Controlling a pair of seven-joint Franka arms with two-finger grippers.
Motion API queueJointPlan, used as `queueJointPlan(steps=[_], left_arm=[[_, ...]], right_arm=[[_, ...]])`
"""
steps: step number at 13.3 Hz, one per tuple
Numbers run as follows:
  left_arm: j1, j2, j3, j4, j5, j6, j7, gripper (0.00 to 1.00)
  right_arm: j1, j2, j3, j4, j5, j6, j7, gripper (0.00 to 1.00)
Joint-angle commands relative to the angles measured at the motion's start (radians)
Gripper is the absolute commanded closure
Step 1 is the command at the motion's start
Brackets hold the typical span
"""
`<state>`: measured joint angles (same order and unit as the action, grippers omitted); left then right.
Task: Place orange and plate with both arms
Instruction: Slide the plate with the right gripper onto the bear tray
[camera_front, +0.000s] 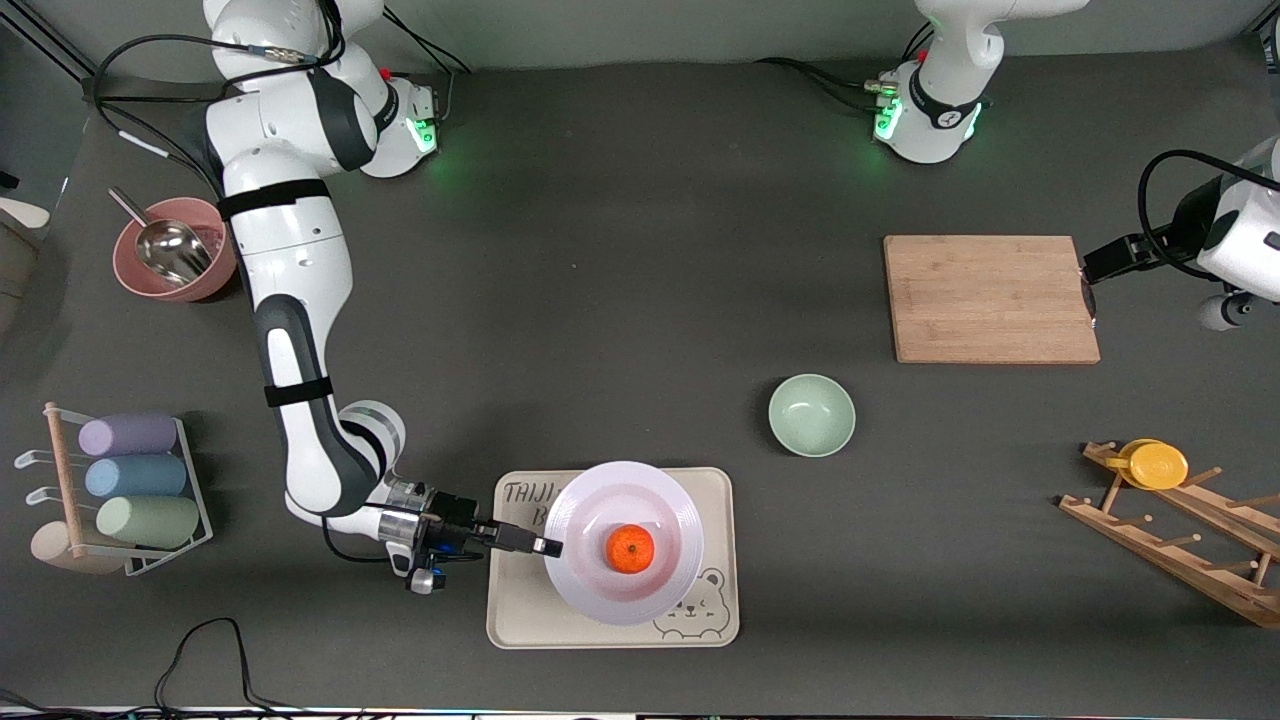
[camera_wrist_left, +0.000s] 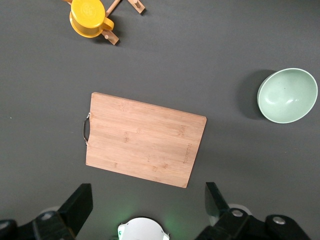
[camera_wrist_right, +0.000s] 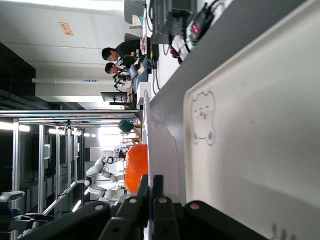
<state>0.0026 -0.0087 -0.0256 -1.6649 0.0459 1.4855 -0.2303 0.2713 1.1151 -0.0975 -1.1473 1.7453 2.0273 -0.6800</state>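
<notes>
pink bowl (camera_front: 172, 262) with a metal scoop (camera_front: 166, 243) in it sits at the right arm's end of the table, near that arm's base. nearer to the front camera, a wire rack (camera_front: 160, 520) holds four cups, purple, blue, green and beige.

right gripper (camera_front: 546, 546) is low over the cream bear tray (camera_front: 715, 600), its fingers closed tight on the rim of the plate (camera_front: 585, 590) at the edge toward the right arm's end. the right wrist view shows the two fingers (camera_wrist_right: 150, 192) pinched together on the plate's thin rim. the plate is over the tray; whether it rests on the tray or is lifted cannot be told. the orange (camera_front: 630, 549) lies in the middle of the plate, dimpled top up.

pale green bowl (camera_front: 811, 414) stands on the bare table, farther from the front camera than the tray and toward the left arm's end. a wooden cutting board (camera_front: 990, 298) lies farther again. a wooden peg rack (camera_front: 1180, 540) carries a yellow cup (camera_front: 1152, 464) at the left arm's end.

left gripper (camera_wrist_left: 148, 210) waits above the cutting board's edge, fingers spread wide apart, holding nothing.
</notes>
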Motion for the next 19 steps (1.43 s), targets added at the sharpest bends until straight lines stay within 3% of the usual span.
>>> queueJointPlan(steps=[1,14,15,16,18,19], left_arm=[[-0.012,0.001,0.006,0.027,0.0,-0.014,-0.011,0.0],[-0.03,-0.001,0.001,0.019,0.035,0.013,-0.02,0.0],[-0.029,-0.001,0.001,0.014,0.037,0.012,-0.02,0.0],[-0.027,-0.001,0.001,0.013,0.035,0.015,-0.02,0.0],[-0.029,0.001,0.003,0.013,0.042,0.01,-0.02,0.0],[-0.027,0.003,0.003,0.014,0.04,0.012,-0.02,0.0]], right_arm=[[-0.017,0.035,0.007,0.003,-0.007,-0.004,-0.068,1.0],[-0.011,0.045,0.007,-0.034,-0.05,0.004,-0.07,1.0],[-0.011,0.045,0.007,-0.032,-0.052,0.004,-0.064,0.82],[-0.011,0.045,0.007,-0.034,-0.052,0.004,-0.062,0.47],[-0.012,0.043,0.005,-0.034,-0.053,0.004,-0.062,0.3],[-0.014,0.043,0.004,-0.034,-0.053,0.004,-0.062,0.27]])
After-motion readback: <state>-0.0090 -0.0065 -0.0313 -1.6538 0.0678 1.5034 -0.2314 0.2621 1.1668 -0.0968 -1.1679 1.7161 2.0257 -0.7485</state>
